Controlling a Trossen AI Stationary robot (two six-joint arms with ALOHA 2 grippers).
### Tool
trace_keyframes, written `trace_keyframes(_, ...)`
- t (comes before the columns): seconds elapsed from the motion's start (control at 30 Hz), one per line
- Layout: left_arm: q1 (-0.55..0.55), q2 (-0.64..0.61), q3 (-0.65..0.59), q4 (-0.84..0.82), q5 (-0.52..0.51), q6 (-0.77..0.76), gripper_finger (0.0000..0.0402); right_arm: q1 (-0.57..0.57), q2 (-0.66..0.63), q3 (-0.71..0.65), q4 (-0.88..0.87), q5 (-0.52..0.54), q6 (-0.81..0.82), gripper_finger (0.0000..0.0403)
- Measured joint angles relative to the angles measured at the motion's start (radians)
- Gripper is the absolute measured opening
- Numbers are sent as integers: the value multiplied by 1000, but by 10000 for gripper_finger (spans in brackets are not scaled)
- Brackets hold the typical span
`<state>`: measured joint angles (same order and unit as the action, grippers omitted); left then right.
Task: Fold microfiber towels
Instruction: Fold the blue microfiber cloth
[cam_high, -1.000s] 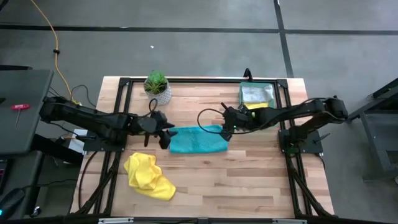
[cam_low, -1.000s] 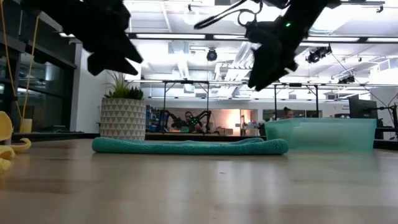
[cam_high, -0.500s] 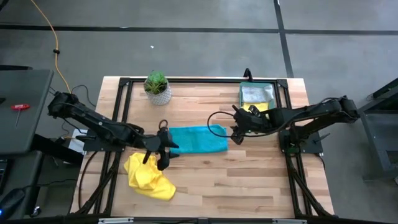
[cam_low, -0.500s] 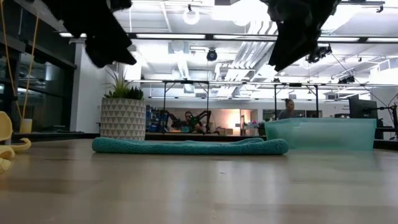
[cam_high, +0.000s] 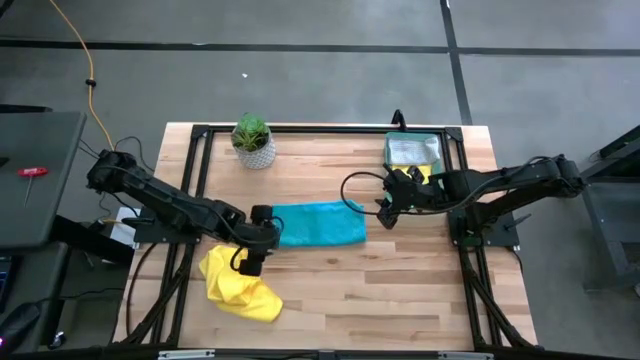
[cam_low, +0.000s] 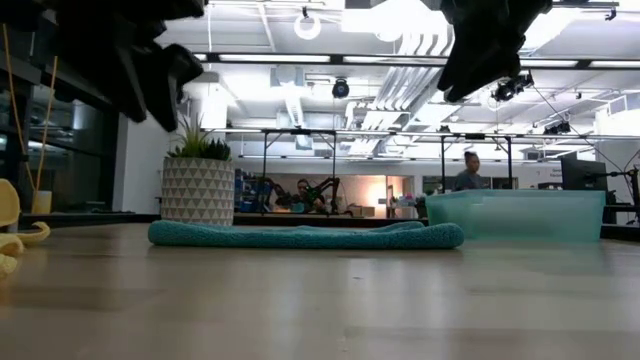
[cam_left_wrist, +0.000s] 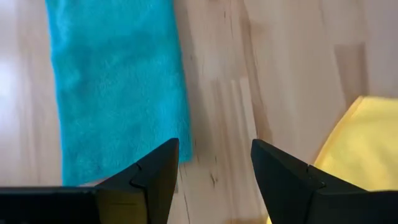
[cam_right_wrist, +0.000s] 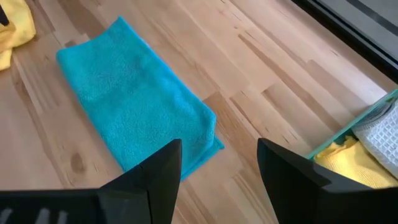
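Here, at the left gripper (cam_high: 250, 258): fingers partly open, nothing held, poised over bare wood between the near-left corner of the teal towel (cam_high: 318, 224) and the crumpled yellow towel (cam_high: 240, 283), touching neither. At the right gripper (cam_high: 386, 215): likewise parted and empty, raised just off the teal towel's right end, between it and the green tray (cam_high: 441, 140). As for the cloths: teal one flat and folded into a long strip at mid-table, yellow one bunched near the front-left edge, a grey-white towel (cam_high: 410, 150) and another yellow towel (cam_high: 412, 172) lying in the tray. Probably about to reach for the yellow heap. Could easily catch the teal corner on the way down, given how near it lies, and drag the finished fold open. Could also close on a single ridge of the yellow bunch rather than a true corner, leaving a twisted lump instead of a spread square. Might sweep the yellow cloth off the near table edge if pushed rather than lifted. On the right side, some risk of bumping the tray rim or snagging the teal end when moving away low.
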<state>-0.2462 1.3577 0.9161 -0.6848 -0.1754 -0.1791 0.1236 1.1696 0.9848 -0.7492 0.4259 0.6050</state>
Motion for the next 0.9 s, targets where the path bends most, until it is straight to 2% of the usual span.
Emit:
trace_keyframes(0.23,-5,105,0,20,-3,15,191,1,3,-1,-1,18,24,201)
trace_keyframes(0.53,-5,284,-1,44,-137,-17,191,1,3,-1,-2,41,27,201)
trace_keyframes(0.9,0,319,-1,78,-64,2,191,1,3,-1,8,41,27,201)
